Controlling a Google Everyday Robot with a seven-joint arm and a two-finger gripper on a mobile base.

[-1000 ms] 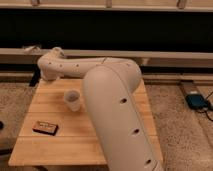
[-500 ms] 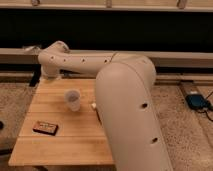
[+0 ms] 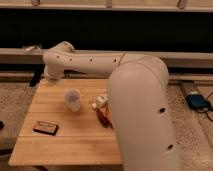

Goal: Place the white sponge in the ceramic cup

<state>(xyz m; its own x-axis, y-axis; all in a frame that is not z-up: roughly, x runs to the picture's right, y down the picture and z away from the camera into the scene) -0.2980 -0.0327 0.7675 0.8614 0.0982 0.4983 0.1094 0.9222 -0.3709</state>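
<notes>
The ceramic cup [image 3: 73,99] is a small pale tumbler standing upright near the middle of the wooden table [image 3: 65,145]. The white sponge does not show in the camera view; it may be behind the arm. My gripper hangs above the table's far left corner. The thick white arm [image 3: 140,100] shows, reaching from the lower right across the table's right side to a joint [image 3: 56,61] above the far left corner. Nothing touches the cup.
A black labelled block [image 3: 46,127] lies at the front left of the table. A small pale yellowish item with red [image 3: 101,102] sits just right of the cup, with an orange-red object [image 3: 104,118] partly hidden by the arm. A blue device [image 3: 198,101] lies on the floor at right.
The arm's large link has swung to the right and nearer the camera, uncovering the table beside the cup. The cup and the black block have not moved.
</notes>
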